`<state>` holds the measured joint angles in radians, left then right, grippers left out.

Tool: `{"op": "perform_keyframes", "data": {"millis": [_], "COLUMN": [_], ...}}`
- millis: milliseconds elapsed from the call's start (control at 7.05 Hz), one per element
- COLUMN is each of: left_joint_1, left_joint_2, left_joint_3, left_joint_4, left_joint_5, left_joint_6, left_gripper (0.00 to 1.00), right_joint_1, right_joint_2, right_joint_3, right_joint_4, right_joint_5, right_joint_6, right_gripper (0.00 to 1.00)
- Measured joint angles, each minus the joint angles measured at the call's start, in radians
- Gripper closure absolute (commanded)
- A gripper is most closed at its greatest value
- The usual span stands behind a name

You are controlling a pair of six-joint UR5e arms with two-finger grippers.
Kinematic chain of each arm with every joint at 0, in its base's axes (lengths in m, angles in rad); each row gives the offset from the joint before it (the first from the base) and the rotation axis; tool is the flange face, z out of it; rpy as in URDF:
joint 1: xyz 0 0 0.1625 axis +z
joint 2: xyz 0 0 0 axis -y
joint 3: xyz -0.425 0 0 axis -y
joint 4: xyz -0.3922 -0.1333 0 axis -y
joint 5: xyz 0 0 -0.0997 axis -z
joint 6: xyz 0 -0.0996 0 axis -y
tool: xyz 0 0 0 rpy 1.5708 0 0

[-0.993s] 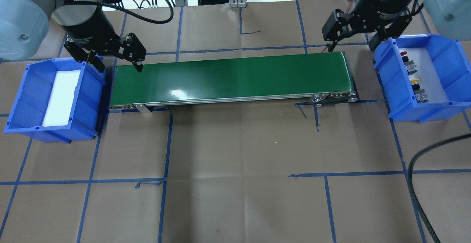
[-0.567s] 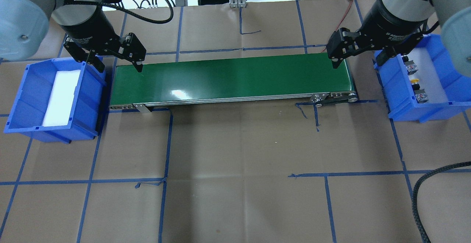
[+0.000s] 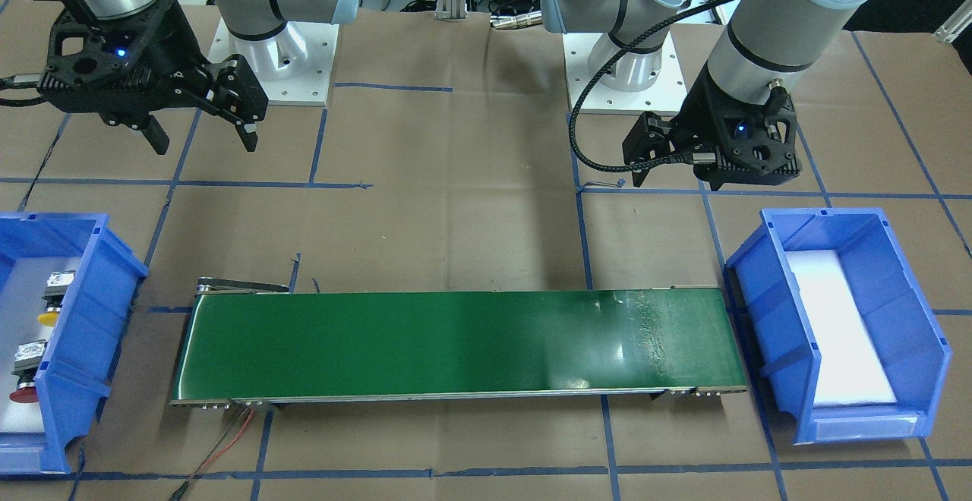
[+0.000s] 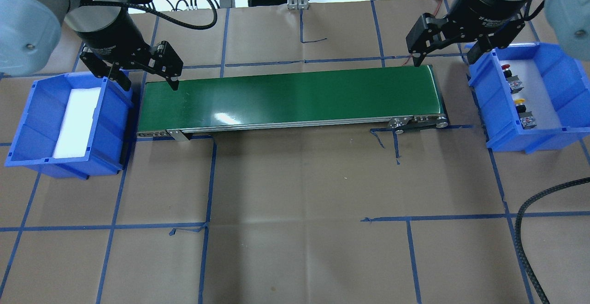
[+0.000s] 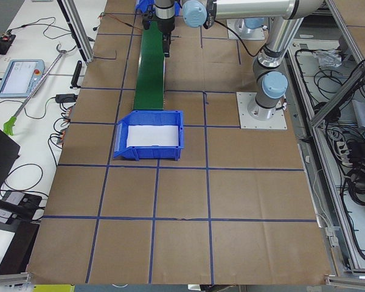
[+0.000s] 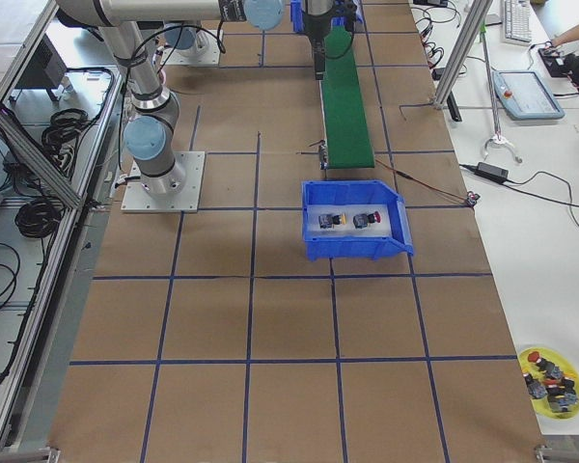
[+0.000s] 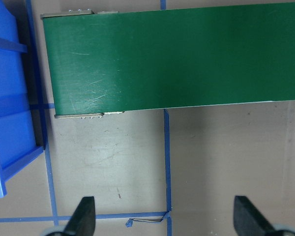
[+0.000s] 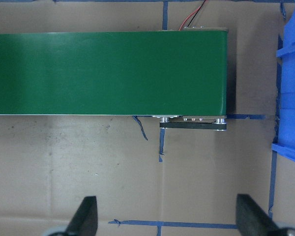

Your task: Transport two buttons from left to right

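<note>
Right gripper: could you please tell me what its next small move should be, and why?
Probably lift the right gripper clear and stop: the red button and yellow button already lie in the right bin, the left bin holds only a white pad, the belt is bare, and the left gripper is open and empty too.

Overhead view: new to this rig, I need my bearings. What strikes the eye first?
A long green conveyor belt spans the table between two blue bins. The right bin holds a red button and a yellow button; the left bin holds only white foam. The left claw and right claw hang open near the belt's ends.
</note>
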<state>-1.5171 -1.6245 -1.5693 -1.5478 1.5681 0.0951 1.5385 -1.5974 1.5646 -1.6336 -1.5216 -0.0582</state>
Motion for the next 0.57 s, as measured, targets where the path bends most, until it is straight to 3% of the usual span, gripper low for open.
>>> {"op": "perform_keyframes", "data": {"millis": [567], "left_joint_1": [0.000], "left_joint_2": [0.000], "left_joint_3": [0.000], "left_joint_4": [0.000], "left_joint_5": [0.001], "left_joint_6": [0.000], "left_gripper": [0.00], "right_joint_1": [0.000], "right_joint_2": [0.009], "right_joint_3": [-0.006], "right_joint_4": [-0.008], "right_joint_5": [0.003], "right_joint_6": [-0.003], "right_gripper": [0.00]}}
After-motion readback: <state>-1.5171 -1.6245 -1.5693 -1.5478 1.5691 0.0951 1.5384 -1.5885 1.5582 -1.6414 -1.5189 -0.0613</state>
